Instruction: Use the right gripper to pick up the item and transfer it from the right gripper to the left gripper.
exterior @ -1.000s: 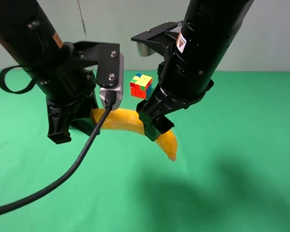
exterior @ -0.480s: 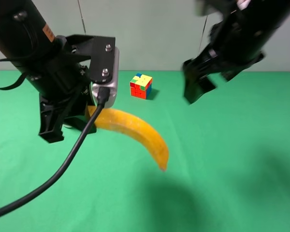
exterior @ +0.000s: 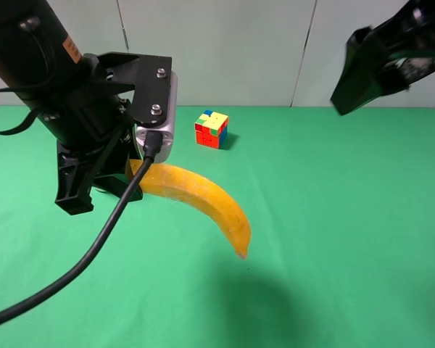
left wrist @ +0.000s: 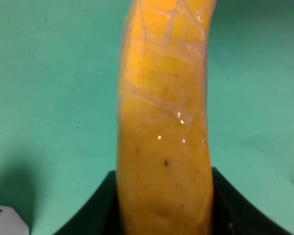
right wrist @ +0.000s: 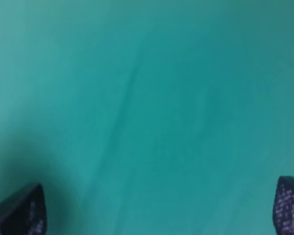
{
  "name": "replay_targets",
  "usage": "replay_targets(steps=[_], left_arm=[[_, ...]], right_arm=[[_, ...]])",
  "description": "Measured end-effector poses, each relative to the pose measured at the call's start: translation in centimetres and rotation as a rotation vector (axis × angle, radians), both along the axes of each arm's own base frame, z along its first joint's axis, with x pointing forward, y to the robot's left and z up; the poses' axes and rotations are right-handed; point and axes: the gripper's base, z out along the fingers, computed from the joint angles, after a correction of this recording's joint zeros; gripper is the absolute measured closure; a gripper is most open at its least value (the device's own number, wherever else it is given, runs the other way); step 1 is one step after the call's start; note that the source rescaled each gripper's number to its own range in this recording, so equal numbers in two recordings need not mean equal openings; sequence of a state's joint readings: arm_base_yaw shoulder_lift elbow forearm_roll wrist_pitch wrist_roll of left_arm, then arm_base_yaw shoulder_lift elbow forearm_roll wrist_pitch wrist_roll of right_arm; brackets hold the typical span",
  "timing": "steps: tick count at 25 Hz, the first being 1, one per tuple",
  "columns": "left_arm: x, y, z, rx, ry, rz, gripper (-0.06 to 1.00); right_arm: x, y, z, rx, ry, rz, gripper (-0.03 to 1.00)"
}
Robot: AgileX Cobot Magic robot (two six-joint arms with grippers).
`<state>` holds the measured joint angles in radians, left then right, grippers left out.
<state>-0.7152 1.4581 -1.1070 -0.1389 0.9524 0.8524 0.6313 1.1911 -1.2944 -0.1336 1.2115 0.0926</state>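
The item, a curved orange-yellow banana (exterior: 203, 197), hangs above the green cloth. My left gripper (exterior: 109, 181) is shut on its left end, and the free tip points down to the right. In the left wrist view the banana (left wrist: 161, 122) runs straight out from between the black jaws of the left gripper (left wrist: 164, 215). My right gripper (exterior: 359, 72) is high at the upper right, far from the banana. Its fingertips (right wrist: 19, 213) stand wide apart in the right wrist view, so the right gripper (right wrist: 154, 210) is open with only green cloth between them.
A multicoloured puzzle cube (exterior: 212, 129) stands on the green cloth (exterior: 333, 217) near the back wall, behind the banana. A thick black cable (exterior: 94, 246) loops down from the left arm to the front left. A white rounded object (left wrist: 5, 221) shows at the left wrist view's corner.
My right gripper has let go of the banana and pulled away up and to the right. The left gripper still holds the banana, whose free end has sagged slightly.
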Motion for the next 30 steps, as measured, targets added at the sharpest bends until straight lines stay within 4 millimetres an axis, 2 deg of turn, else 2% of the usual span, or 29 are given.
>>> replay_targets(steps=[3, 6, 12, 20, 25, 30], left_arm=[[0.0, 0.0, 0.0, 0.0, 0.0, 0.0, 0.94], [0.0, 0.0, 0.0, 0.0, 0.0, 0.0, 0.94], [0.0, 0.0, 0.0, 0.001, 0.001, 0.0, 0.94], [0.0, 0.0, 0.0, -0.001, -0.002, -0.001, 0.94], [0.1, -0.1, 0.0, -0.007, -0.009, 0.001, 0.94], [0.2, -0.1, 0.1, -0.016, -0.021, 0.004, 0.94]], right_arm=[[-1.3, -1.2, 1.1, 0.032, -0.051, -0.033, -0.03], [-3.2, -2.7, 1.0, 0.054, -0.074, -0.068, -0.03], [-6.7, -6.3, -2.7, 0.009, -0.088, -0.168, -0.03], [-12.0, -10.3, -5.2, 0.171, -0.294, -0.17, -0.03], [-14.8, -11.7, -7.0, 0.232, -0.369, -0.078, -0.03], [-16.9, -11.9, -9.8, 0.284, -0.374, 0.048, -0.03]])
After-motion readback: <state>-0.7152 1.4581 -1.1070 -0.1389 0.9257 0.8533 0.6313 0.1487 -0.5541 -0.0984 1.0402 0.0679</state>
